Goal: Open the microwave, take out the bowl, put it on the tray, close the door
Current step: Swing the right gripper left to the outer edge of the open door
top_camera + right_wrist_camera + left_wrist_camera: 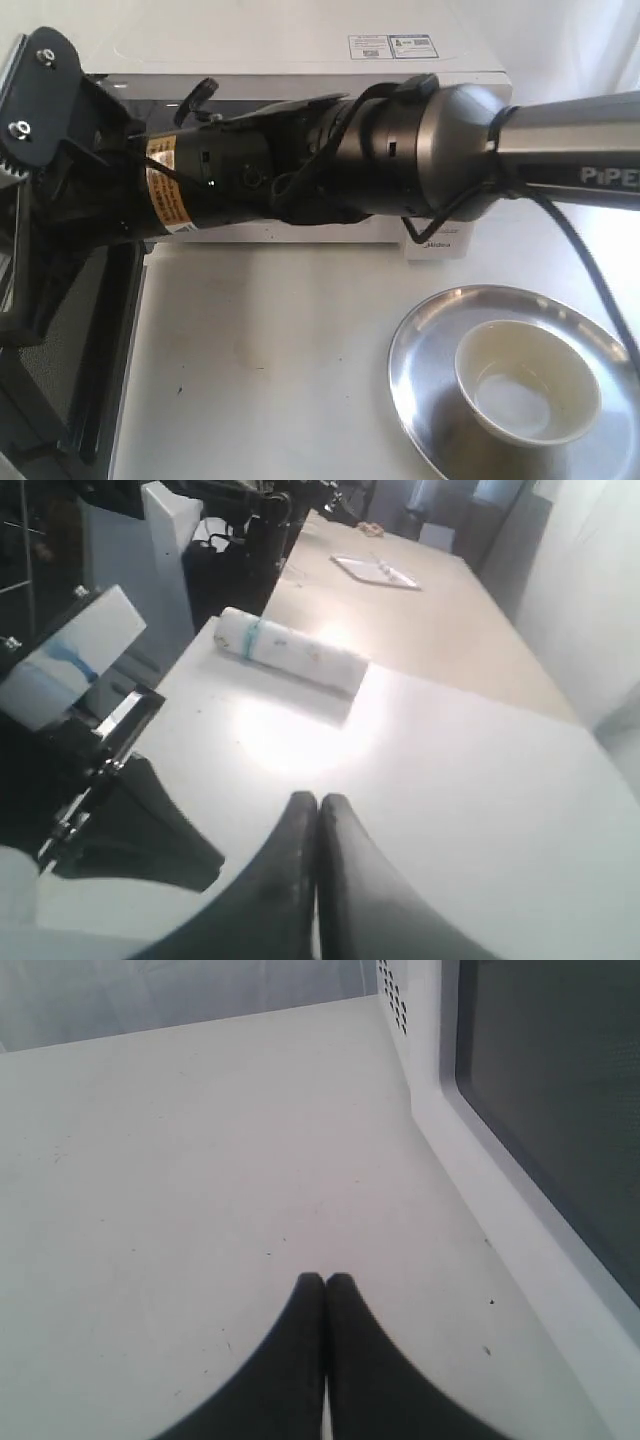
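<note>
The cream-white bowl (527, 380) rests in the silver tray (420, 350) on the table at the front right. Behind stands the white microwave (300, 45) with stickers on its top. Its door (65, 345) hangs open at the far left, dark window showing. My right arm (400, 150) stretches across the microwave's front to the door; its fingertips are hidden in the exterior view. The right gripper (318, 802) is shut and empty over the white table. The left gripper (325, 1280) is also shut and empty, low over the table beside the door's window (560, 1100).
A white rolled cloth (292, 650) lies on the table beyond the right gripper. Vent holes (393, 995) mark the microwave's side wall. A black camera bracket (40, 95) sits at the right arm's end. A wooden table (420, 610) stands further off.
</note>
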